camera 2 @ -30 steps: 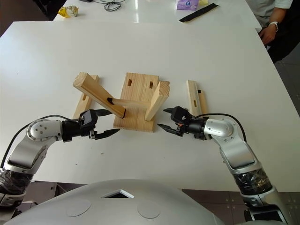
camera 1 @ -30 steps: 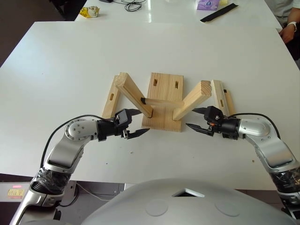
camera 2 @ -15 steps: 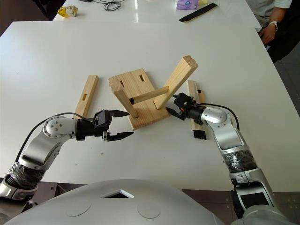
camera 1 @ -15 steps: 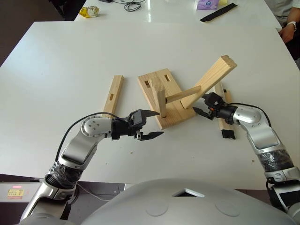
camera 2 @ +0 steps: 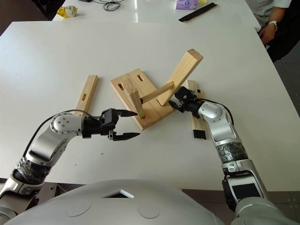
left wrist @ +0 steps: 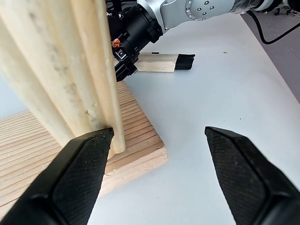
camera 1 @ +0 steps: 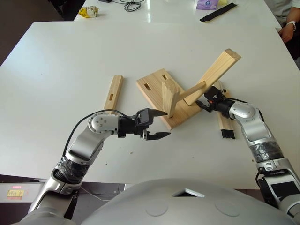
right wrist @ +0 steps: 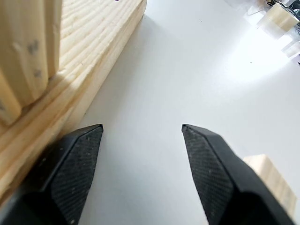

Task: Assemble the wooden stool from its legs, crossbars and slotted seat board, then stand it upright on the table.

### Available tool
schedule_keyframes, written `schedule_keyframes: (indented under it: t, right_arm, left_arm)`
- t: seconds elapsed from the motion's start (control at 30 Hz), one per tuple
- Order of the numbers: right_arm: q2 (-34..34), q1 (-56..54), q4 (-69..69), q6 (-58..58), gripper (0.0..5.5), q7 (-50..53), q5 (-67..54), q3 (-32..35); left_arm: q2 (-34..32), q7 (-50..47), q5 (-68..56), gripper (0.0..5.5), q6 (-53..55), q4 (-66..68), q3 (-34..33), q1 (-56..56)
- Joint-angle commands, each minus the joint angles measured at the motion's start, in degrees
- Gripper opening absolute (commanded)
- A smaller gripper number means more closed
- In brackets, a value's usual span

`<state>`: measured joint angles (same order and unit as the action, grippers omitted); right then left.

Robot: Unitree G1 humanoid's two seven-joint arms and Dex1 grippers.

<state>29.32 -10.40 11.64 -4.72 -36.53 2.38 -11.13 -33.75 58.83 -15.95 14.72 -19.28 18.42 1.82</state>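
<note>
passage: broad surface behind seat board | obstacle: tilted leg leaning just beside right end effector | obstacle: loose leg lying left of board

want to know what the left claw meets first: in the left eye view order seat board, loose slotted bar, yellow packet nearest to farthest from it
1. seat board, just ahead of the left claw
2. slotted bar, lying flat on the robot's left of the board
3. yellow packet, far off at the back left
</note>
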Motion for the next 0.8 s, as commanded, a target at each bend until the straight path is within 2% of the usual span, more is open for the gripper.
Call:
schedule_keyframes:
  t: [0.03,0.23,0.33,0.63,0.8]
  right_arm:
    - [1.0,1.3,-2.7,0.4,3.13,-0.8,0.3,0.4]
    - [5.8,8.7,-15.4,-2.8,3.13,-4.9,-1.5,1.8]
    - [8.4,11.5,-21.6,-5.1,3.13,-7.7,-3.2,3.3]
    - [12.9,11.9,-29.8,-9.3,3.13,-12.8,-5.4,4.3]
    - [13.7,13.5,-33.6,-10.6,3.13,-15.4,-6.6,3.3]
  left_arm:
    - [-3.1,0.4,2.2,3.63,-3.9,2.6,-3.1,1.5]
    - [-9.3,3.3,5.8,3.63,-12.3,8.9,-6.6,1.8]
    - [-9.7,3.9,7.7,3.63,-16.6,13.2,-6.7,4.7]
    - [-0.2,-5.2,12.8,3.63,-23.9,35.1,-7.7,21.4]
    - [3.9,-11.9,21.0,3.63,-34.0,51.7,-4.7,30.7]
